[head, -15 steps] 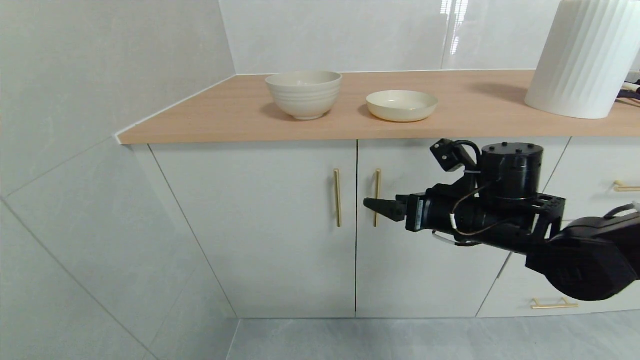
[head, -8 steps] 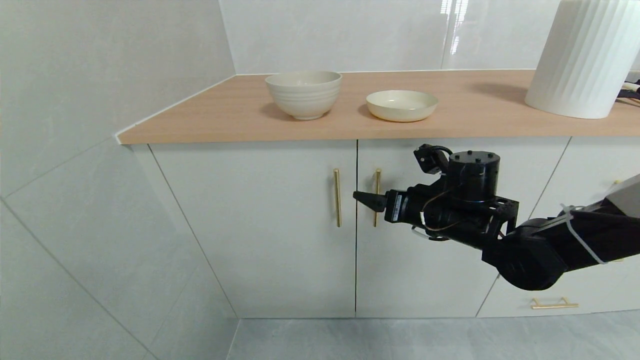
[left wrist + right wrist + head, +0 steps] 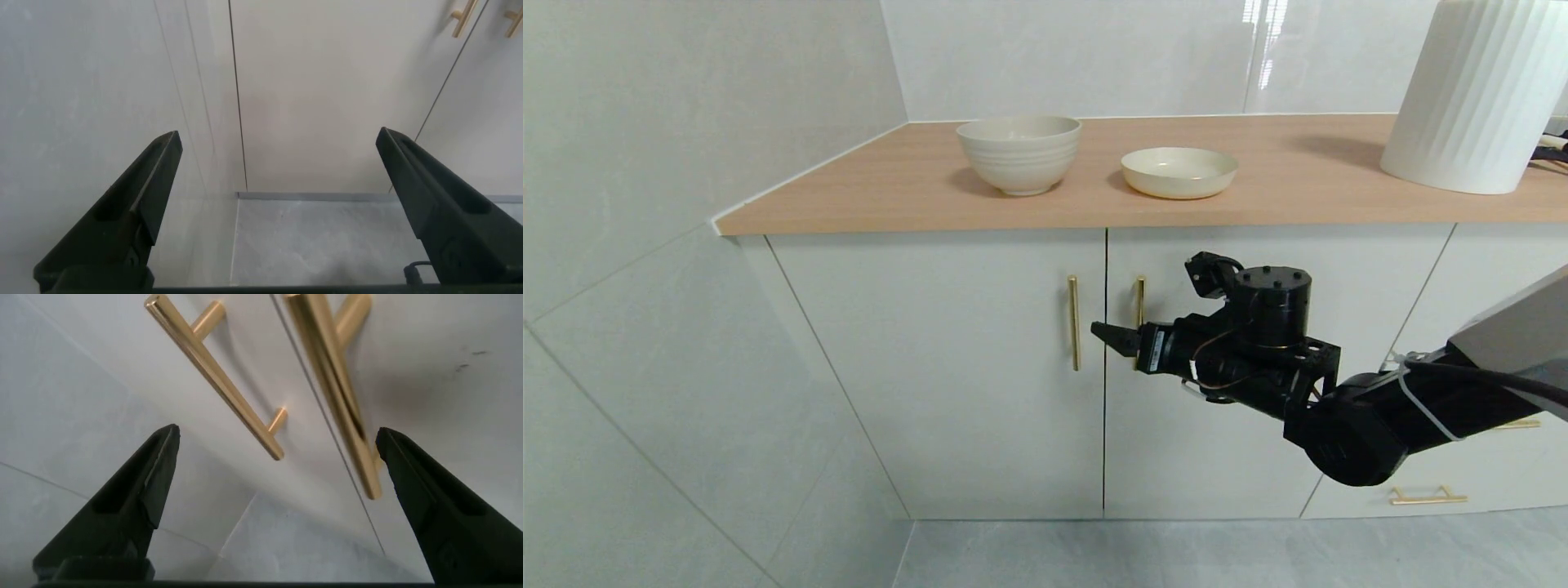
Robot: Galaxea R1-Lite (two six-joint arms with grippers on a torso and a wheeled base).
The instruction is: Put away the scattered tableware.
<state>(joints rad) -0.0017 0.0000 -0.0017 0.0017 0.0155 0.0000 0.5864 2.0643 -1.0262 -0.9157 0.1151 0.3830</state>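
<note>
- A ribbed beige bowl point(image 3: 1018, 153) stands upright on the wooden worktop point(image 3: 866, 200), towards its left end and set back from the near edge.
- A shallow dish point(image 3: 1179, 171) of paler cream sits just to the right of the bowl. The two are apart, with a strip of bare wood between them.
- A tall white fluted container point(image 3: 1474, 94) stands at the far right of the worktop, well apart from the dish.
- Below the worktop are two pale cabinet doors that meet at a vertical seam. The left door point(image 3: 947, 376) carries an upright gold left handle point(image 3: 1073, 322) beside the seam, and the right door point(image 3: 1217, 465) carries a matching right handle point(image 3: 1140, 296).
- The right arm comes in from the right at the height of the handles and lies roughly level.
- The right hand point(image 3: 1112, 336) points left, with its tip at the seam between the two handles and in front of the lower part of the right handle.
- In the right wrist view its fingers point(image 3: 143, 490) are spread wide. Both gold bars lie in the gap between them, and nothing is gripped. Whether the hand touches the door cannot be told.
- The left hand point(image 3: 278, 137) is also spread wide and holds nothing. It faces the lower part of the cabinet and the grey floor point(image 3: 327, 245).
- A short horizontal gold drawer pull point(image 3: 1427, 495) shows low on the right, near the floor.
</note>
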